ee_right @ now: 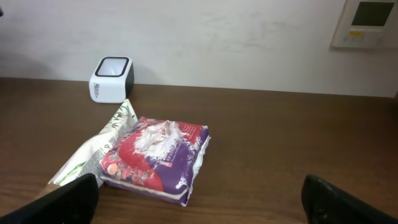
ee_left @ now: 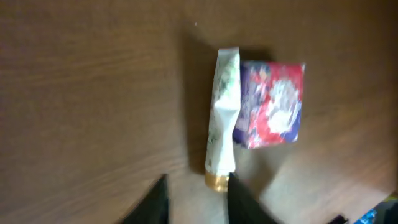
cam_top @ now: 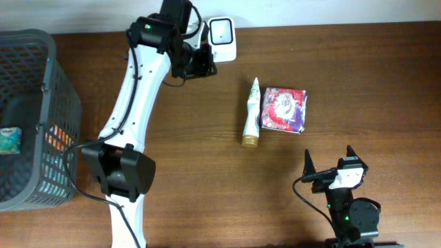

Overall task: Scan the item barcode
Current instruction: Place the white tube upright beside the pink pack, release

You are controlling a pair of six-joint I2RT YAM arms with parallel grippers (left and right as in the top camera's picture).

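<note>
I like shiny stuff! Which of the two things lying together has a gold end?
The long white tube: its cap is gold. The red and purple packet beside it has none.

A plastic basket [cam_top: 43, 86] sits at the table's [cam_top: 372, 76] left edge, with a small pack [cam_top: 9, 140] lying inside it. The barcode scanner [cam_top: 222, 39] stands at the far edge, near the centre. In the middle, a tube [cam_top: 252, 114] lies lengthwise, cap end nearer, touching the left side of a packet [cam_top: 284, 110]. The left arm [cam_top: 134, 96] reaches from the near edge to just beside the scanner. The right arm [cam_top: 348, 207] sits at the near right, before the packet.
</note>
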